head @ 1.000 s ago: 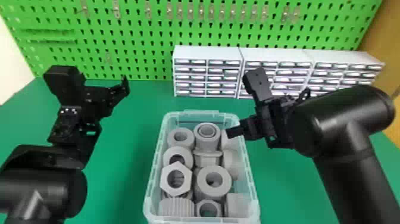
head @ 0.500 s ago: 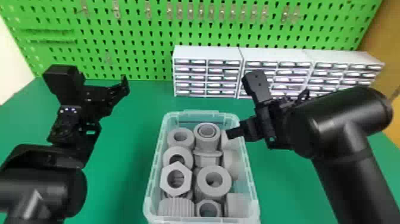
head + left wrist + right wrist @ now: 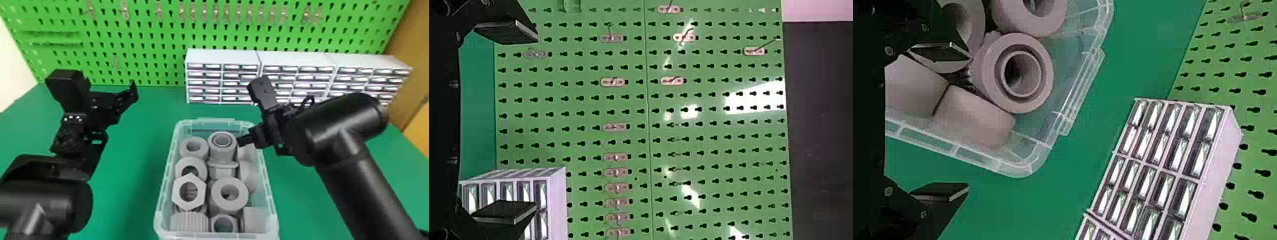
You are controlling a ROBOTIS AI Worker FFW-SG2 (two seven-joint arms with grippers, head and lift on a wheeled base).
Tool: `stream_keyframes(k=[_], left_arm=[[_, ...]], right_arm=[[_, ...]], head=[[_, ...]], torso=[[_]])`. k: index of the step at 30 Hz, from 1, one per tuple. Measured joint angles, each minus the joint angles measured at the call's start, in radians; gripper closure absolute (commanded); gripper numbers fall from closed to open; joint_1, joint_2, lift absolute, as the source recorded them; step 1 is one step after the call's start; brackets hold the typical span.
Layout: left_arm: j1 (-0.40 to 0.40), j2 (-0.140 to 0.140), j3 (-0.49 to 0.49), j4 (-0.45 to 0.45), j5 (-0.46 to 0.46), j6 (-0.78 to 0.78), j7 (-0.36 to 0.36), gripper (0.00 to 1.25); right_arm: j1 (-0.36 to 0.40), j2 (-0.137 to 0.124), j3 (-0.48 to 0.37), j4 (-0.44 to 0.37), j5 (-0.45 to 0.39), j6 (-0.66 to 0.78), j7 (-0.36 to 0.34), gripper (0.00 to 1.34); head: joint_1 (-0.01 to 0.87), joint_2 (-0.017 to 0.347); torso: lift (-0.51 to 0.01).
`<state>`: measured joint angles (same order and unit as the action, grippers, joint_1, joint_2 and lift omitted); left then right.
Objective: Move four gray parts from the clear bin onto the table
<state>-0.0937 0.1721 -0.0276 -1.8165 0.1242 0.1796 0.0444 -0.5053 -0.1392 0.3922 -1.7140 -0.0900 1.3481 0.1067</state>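
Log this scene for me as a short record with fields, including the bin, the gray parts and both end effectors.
surface: green table
container: clear bin, no lid on it
contents: gray parts, several ring-shaped; one hexagonal part toward the bin's near left
left end effector: open, holding nothing, left of the bin
right end effector: open, holding nothing, by the bin's far right
background: white drawer units before a green pegboard
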Motion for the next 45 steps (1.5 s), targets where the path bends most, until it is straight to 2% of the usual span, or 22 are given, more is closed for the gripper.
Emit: stream_keyframes(k=[5, 9, 35, 45], left_arm=[[0.001, 0.000, 0.000, 0.000, 0.000, 0.000, 0.000, 0.11], [0.002, 0.001, 0.000, 0.000, 0.000, 0.000, 0.000, 0.11], [0.002, 0.001, 0.000, 0.000, 0.003, 0.000, -0.005, 0.11], [-0.001, 0.001, -0.002, 0.000, 0.007, 0.000, -0.009, 0.11]], right_arm=[[-0.033, 0.011, 0.027, 0.091, 0.079, -0.059, 0.102, 0.34], [-0.056, 0.016, 0.043, 0.154, 0.106, -0.108, 0.122, 0.34], [-0.166, 0.064, 0.133, 0.517, 0.137, -0.411, 0.126, 0.34], [-0.176, 0.073, 0.145, 0.580, 0.155, -0.467, 0.120, 0.34]], head=[[0.687, 0.026], [0.687, 0.026], [0.687, 0.026], [0.687, 0.026]], torso=[[-0.050], [-0.050], [-0.050], [-0.050]])
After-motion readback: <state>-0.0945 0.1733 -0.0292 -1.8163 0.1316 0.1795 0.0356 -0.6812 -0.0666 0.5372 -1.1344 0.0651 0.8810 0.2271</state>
